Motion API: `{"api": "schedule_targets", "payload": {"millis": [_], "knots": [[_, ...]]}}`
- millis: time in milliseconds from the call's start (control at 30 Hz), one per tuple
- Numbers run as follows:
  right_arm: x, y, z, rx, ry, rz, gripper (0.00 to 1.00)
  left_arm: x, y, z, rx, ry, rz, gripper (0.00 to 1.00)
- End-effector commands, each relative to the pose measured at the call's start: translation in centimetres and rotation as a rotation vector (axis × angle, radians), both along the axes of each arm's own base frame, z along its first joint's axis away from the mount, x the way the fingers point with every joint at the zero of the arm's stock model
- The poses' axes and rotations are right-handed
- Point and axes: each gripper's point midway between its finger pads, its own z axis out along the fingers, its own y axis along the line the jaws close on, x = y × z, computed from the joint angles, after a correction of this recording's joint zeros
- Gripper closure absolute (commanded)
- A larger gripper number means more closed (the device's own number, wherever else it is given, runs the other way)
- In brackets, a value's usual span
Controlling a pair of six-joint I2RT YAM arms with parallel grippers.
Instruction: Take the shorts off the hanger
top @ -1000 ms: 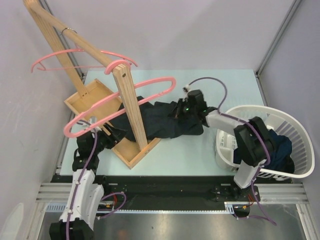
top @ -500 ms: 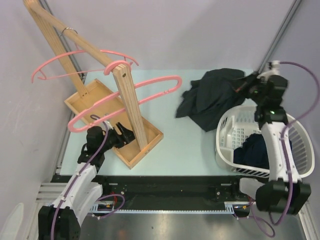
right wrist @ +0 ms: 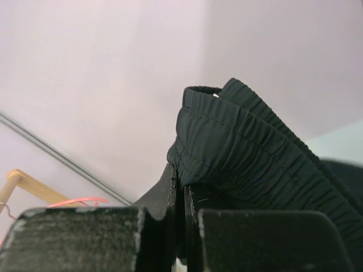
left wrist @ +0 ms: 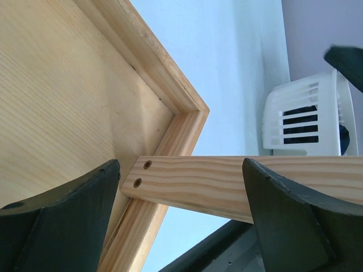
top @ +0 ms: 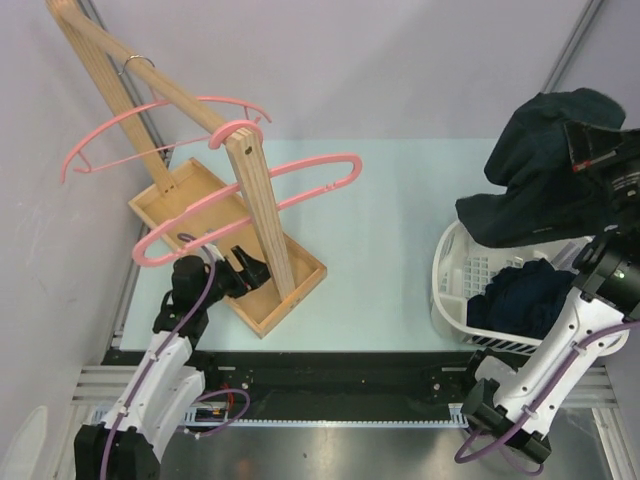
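Found at the upper right of the overhead view: the blackish shorts (top: 545, 170), lifted clear of the surface (top: 390, 250) and hanging above the white basket (top: 452, 292). Gripped by the elastic waistband in the right tool (right wrist: 184, 215), with jaws shut flat on the cloth. Judged free of both pink hangers (top: 300, 172), bare on the wooden rack (top: 258, 205) at the left.

Lower straight over the basket mouth before releasing. Let the trailing hem drop inside the rim, not over it, onto the navy shorts (top: 525, 300) lying there. Open only with the bulk of the cloth below the rim.

Note the left tool (left wrist: 181, 170) at the lower left of the overhead view, gaping wide beside the rack's upright, with no contact visible. Leave it there, clear of the drop.

Surface: pale blue-green, smooth, matte. Room: plain pale lilac-grey walls, with a metal rail up the right-hand corner.
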Motion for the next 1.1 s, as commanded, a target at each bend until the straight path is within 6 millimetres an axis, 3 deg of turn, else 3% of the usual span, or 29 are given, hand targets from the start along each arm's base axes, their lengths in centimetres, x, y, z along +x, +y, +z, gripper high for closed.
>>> {"api": "schedule_targets", "payload": {"millis": [0,33,100,233,400,633,733,833,967,1067], "knots": [[-4.4,3.0,6.4,-0.106,-0.118,-0.016,1.00,-1.5,-1.6,1.6,-0.013,-0.037,-0.107,0.06],[-5.4,3.6,7.6,-0.122,-0.142,-0.024,1.00,-1.7,-1.7,1.7,-0.017,-0.037,-0.115,0.06],[-5.6,3.8,8.1,-0.113,-0.150,-0.025,1.00,-2.1,-1.8,1.9,-0.015,-0.046,-0.128,0.04],[-5.1,3.9,6.9,-0.076,-0.127,0.009,1.00,-2.8,-1.8,2.3,-0.013,-0.063,-0.139,0.03],[-4.1,2.9,2.8,-0.061,-0.030,-0.005,1.00,-3.7,-2.7,3.0,-0.069,-0.074,-0.170,0.03],[-0.8,0.7,-6.8,-0.040,0.228,-0.023,1.00,-4.6,-4.4,4.2,-0.121,-0.131,-0.228,0.03],[0.1,0.3,-8.4,-0.076,0.304,-0.028,1.00,-5.1,-5.3,4.3,-0.135,-0.136,-0.250,0.03],[0.9,-0.3,-8.7,-0.132,0.369,-0.058,1.00,-5.4,-5.7,4.2,-0.133,-0.131,-0.250,0.03],[1.2,-1.6,-9.1,-0.190,0.440,-0.132,1.00,-5.3,-4.5,3.8,-0.076,-0.114,-0.179,0.02],[0.9,-2.2,-10.9,-0.220,0.501,-0.198,1.00,-5.6,-3.8,5.0,-0.082,-0.147,-0.145,0.01]]}}
